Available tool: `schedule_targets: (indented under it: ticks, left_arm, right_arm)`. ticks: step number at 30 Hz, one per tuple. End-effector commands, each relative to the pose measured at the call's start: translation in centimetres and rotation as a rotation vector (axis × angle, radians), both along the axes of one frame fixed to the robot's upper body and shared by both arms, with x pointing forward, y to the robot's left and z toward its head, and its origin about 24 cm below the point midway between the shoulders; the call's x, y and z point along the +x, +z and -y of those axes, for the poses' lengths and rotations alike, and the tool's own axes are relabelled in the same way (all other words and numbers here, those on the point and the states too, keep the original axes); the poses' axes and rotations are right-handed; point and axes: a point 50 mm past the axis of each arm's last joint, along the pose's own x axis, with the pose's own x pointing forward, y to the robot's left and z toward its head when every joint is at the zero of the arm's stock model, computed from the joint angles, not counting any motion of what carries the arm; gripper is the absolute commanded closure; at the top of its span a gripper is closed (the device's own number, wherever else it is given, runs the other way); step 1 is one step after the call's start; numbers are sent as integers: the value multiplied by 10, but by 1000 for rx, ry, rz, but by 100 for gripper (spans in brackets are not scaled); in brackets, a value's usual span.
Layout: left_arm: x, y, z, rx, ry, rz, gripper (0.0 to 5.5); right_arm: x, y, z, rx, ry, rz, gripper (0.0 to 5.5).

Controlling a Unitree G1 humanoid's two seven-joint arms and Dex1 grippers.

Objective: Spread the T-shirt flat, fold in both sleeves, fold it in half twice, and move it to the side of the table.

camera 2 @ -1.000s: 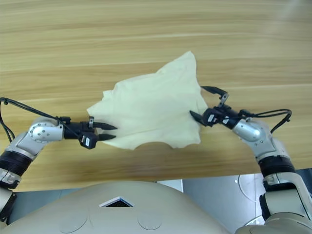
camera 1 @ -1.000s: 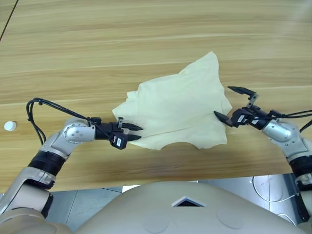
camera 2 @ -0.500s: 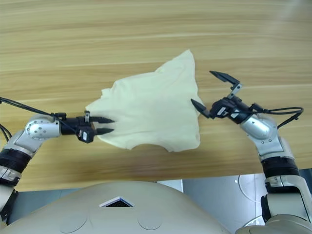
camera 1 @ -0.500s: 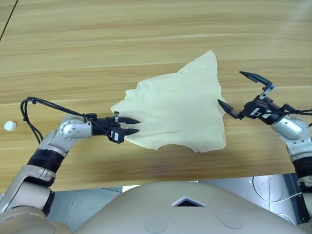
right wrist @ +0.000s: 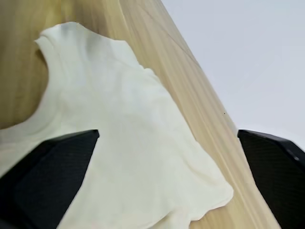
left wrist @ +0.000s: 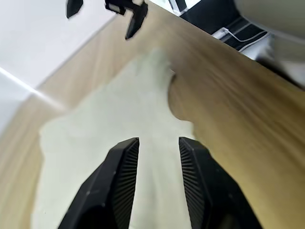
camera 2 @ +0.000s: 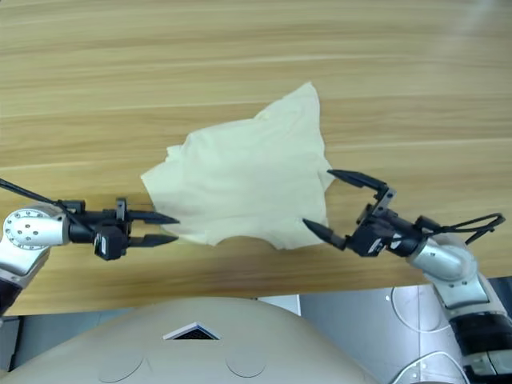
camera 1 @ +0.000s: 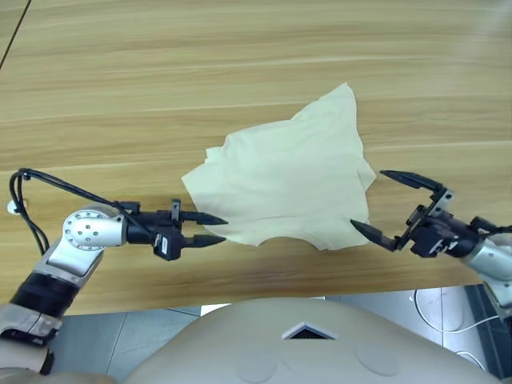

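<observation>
A pale yellow T-shirt (camera 1: 284, 180) lies crumpled and partly spread on the wooden table (camera 1: 160, 72), one corner pointing to the far side. My left gripper (camera 1: 220, 229) is open just off the shirt's near left edge, with nothing between its fingers; in the left wrist view the T-shirt (left wrist: 119, 114) lies beyond the left gripper (left wrist: 158, 140). My right gripper (camera 2: 317, 198) is wide open at the shirt's near right corner, holding nothing. The right wrist view has the T-shirt (right wrist: 119, 143) spread between the right gripper's fingers (right wrist: 52, 167).
The table's front edge (camera 1: 240, 298) runs close below both grippers. A small white cap (camera 1: 9, 207) sits at the far left of the table. Bare wood stretches behind the shirt and to both sides.
My left gripper rose and drew back to the left. My right gripper stayed wide open and moved toward the table's front edge.
</observation>
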Motion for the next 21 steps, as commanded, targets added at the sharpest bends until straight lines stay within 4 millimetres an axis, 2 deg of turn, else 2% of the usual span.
schedule_targets:
  ticks: [1, 4, 7, 11, 16, 20, 21]
  left_arm:
    - [-6, 0, -11, 47, 19, -50, 346]
    - [-3, -7, -14, 93, 61, -33, 301]
    - [6, -16, -13, 164, 113, 79, 250]
    - [9, -23, -4, 201, 116, 168, 250]
    - [4, -28, 8, 189, 85, 184, 250]
    - [1, -31, 10, 190, 53, 169, 250]
    - [1, -31, 10, 193, 51, 170, 269]
  right_arm:
    - [-15, -3, 1, -91, 5, -61, 10]
    - [-20, -15, -3, -156, 5, -121, 10]
    - [-22, -28, -6, -242, -12, -169, 10]
    - [-24, -41, -1, -358, -17, -226, 10]
    - [-30, -41, 2, -390, -1, -240, 10]
    - [-28, -39, 9, -411, -36, -222, 10]
    - [-28, -38, 9, -415, -40, -218, 31]
